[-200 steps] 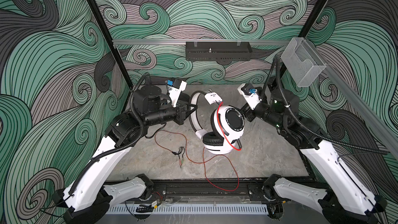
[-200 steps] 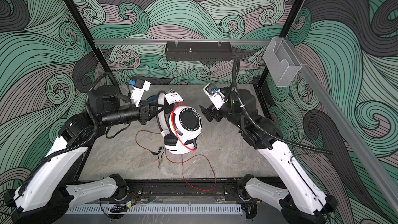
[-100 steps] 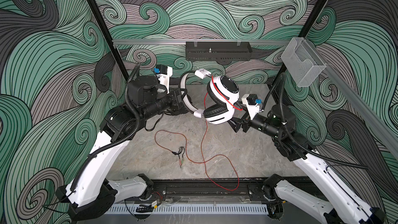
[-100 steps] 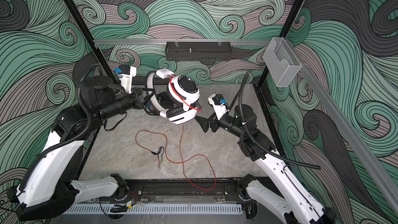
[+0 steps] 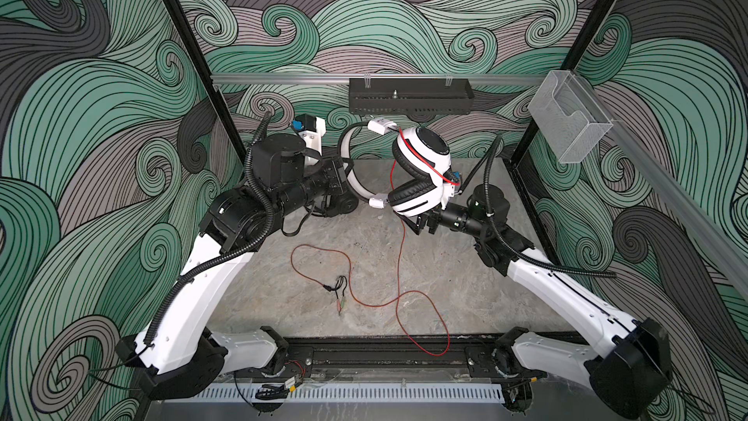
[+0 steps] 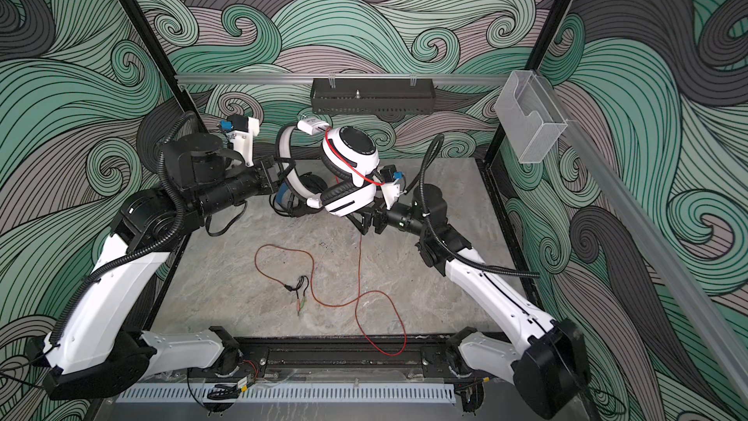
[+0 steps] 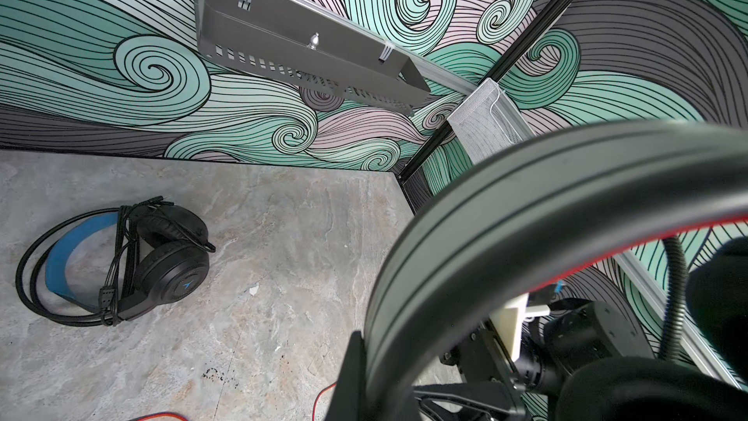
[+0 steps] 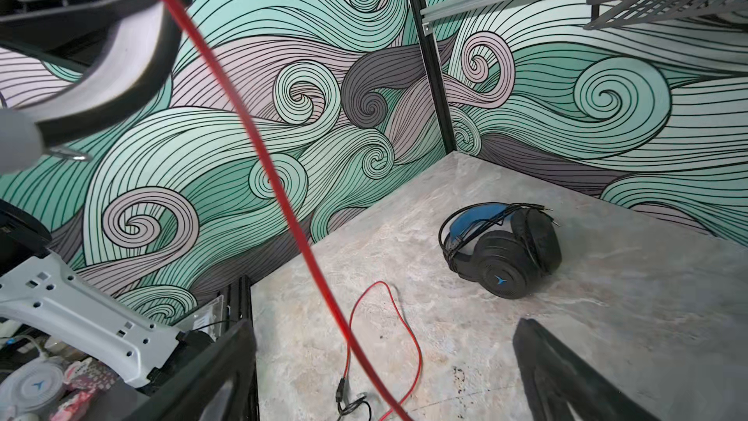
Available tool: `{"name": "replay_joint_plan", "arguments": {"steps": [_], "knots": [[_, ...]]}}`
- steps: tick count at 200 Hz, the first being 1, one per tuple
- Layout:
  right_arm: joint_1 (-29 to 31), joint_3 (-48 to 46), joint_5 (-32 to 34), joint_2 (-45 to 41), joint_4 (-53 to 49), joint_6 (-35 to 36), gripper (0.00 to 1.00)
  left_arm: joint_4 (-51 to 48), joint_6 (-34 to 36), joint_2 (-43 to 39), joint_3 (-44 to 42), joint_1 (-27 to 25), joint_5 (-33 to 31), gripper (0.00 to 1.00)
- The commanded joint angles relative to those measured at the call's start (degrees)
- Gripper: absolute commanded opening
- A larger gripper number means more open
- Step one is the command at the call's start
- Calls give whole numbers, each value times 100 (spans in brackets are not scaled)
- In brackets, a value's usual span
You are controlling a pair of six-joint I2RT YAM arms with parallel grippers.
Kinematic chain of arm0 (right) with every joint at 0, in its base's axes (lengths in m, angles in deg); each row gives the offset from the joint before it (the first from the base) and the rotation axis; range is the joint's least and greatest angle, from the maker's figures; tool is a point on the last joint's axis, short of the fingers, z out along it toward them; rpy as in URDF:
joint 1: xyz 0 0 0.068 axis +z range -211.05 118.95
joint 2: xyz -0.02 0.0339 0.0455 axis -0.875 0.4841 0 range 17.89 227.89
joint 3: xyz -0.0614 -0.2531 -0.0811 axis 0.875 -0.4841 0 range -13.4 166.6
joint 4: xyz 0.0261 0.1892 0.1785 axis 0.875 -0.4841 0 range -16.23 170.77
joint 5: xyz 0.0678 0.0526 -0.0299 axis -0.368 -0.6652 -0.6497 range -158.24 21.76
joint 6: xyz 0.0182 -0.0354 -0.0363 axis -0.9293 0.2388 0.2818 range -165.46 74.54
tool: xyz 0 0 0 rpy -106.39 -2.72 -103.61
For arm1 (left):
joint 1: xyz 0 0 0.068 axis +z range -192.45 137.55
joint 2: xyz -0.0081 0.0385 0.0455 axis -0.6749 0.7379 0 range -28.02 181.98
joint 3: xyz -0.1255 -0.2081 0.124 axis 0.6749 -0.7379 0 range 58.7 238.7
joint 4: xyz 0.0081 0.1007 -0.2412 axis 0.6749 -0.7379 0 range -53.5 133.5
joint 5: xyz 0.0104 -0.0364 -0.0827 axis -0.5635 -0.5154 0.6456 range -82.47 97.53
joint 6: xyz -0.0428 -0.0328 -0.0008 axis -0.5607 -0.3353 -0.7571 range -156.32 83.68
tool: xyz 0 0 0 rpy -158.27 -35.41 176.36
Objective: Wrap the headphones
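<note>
Above the marble table (image 5: 485, 297), clenched left jaws have raised the white headphones (image 5: 429, 147) higher; right jaws gape open.

Two headsets are shown: one white headset (image 5: 423, 204) with one red cable (image 8: 283, 206) ending in two plugs (image 5: 341, 305), and one black headset (image 7: 174, 277), each with two ear cups (image 5: 427, 149). Two robot arms, the left arm (image 5: 194, 297) and the right arm (image 5: 566, 301), bear one pincer apiece, the left pincer (image 5: 347, 180) and the right pincer (image 5: 423, 225). Fixtures: one marbled bench (image 5: 465, 297), one black tray (image 5: 409, 95), one grey metal-mesh bin (image 5: 566, 127), two silver rails, the back rail (image 5: 283, 78) and the side rail (image 5: 672, 192), and two black posts, the left post (image 5: 185, 46) and the right post (image 5: 575, 50).
</note>
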Motion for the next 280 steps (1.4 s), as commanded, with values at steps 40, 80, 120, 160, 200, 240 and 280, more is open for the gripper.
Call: {"name": "replay_joint_plan", "arguments": {"steps": [40, 80, 120, 160, 200, 240, 280], "knots": [[242, -4, -191, 746, 1151, -475, 100, 503, -497, 37, 331, 95, -195, 0], [466, -135, -285, 1024, 1318, -604, 94, 558, -808, 51, 308, 332, -170, 0], [666, -351, -259, 1354, 1682, -758, 87, 585, -895, 43, 326, 451, -110, 0], [775, -507, -266, 1562, 1841, -825, 67, 608, -1030, 43, 336, 595, -30, 0], [1036, -588, -182, 2012, 2185, -978, 62, 645, -1159, 66, 350, 746, 153, 0], [1107, -732, -202, 2369, 2582, -1181, 56, 637, -1209, 11, 332, 880, 198, 0], [1142, -842, -306, 2529, 2682, -1271, 35, 599, -1368, 8, 298, 1052, 312, 0]]}}
